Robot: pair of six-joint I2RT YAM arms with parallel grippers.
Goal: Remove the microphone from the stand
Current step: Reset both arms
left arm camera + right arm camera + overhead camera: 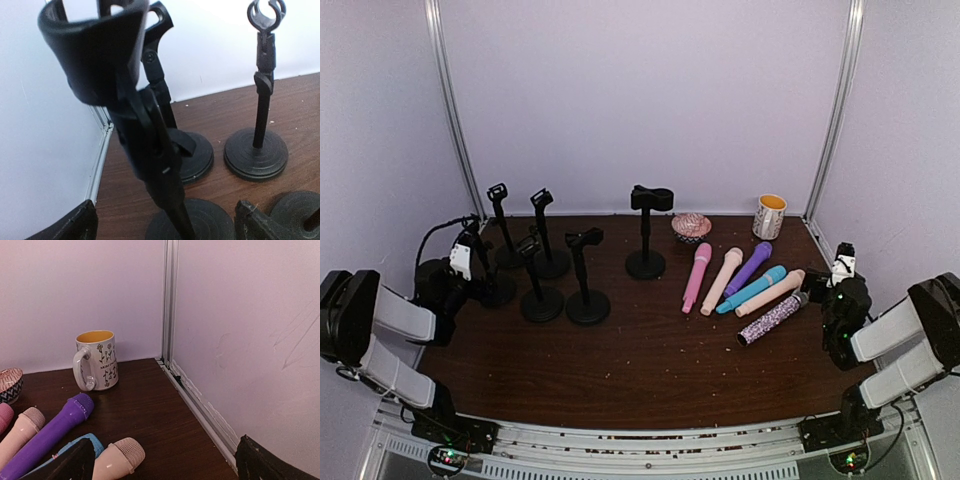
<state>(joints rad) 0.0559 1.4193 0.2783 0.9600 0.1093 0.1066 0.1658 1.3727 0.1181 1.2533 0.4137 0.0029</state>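
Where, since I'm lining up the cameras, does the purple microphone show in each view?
Top external: the purple plastic microphone lies flat right of centre, just below the cream mug with a yellow inside.
Left wrist: not in it.
Right wrist: lower left, slanting, its head pointing towards the mug.
Shared landmark: that mug, seen in the top external and right wrist views.
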